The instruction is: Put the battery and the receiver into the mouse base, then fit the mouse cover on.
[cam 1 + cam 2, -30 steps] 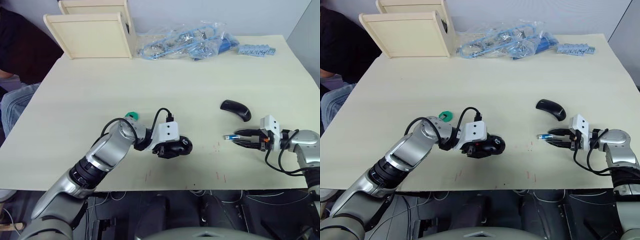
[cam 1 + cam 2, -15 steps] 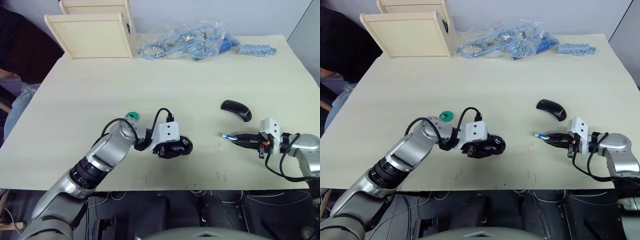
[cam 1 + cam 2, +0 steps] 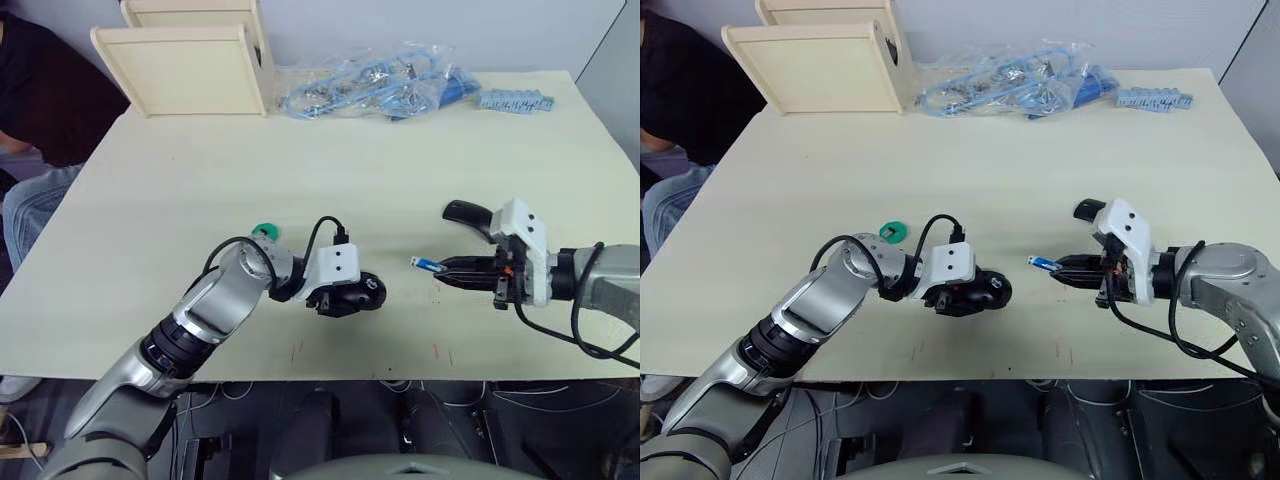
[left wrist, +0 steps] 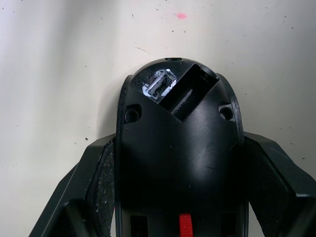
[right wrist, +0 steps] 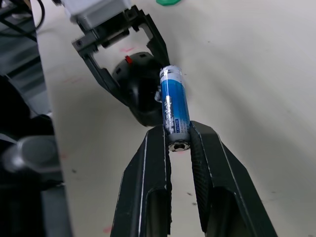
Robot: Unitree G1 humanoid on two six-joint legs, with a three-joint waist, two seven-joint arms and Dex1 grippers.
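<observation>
1. The table point(image 3: 330, 150) is a wide pale surface that carries everything else.
2. A pale wooden rack with two upright panels stands at its far left corner.
3. A clear bag of blue parts point(image 3: 370, 88) lies along the far edge, with a strip of pale blue pieces point(image 3: 513, 100) just to its right.
4. The left gripper point(image 3: 345, 297) lies low on the table near the front edge, its two black fingers point(image 4: 94, 182) closed against the sides of the mouse base point(image 3: 355, 295). In the left wrist view the base sits between the pads with its open top showing, a rectangular slot and a small silvery-edged opening at the far end and a red part near the wrist.
5. The right gripper point(image 3: 447, 268) is above the table to the right of the base, pointing towards it, well apart from it. Its fingers are nearly closed and pinch the battery point(image 3: 428, 265) by one end, so the blue cylinder sticks out beyond the fingertips toward the base.
6. The mouse cover point(image 3: 468, 213) lies on the table behind the right gripper, partly hidden by its white housing.
7. A small green disc point(image 3: 263, 232) sits on the table just beyond the left arm's wrist.
</observation>
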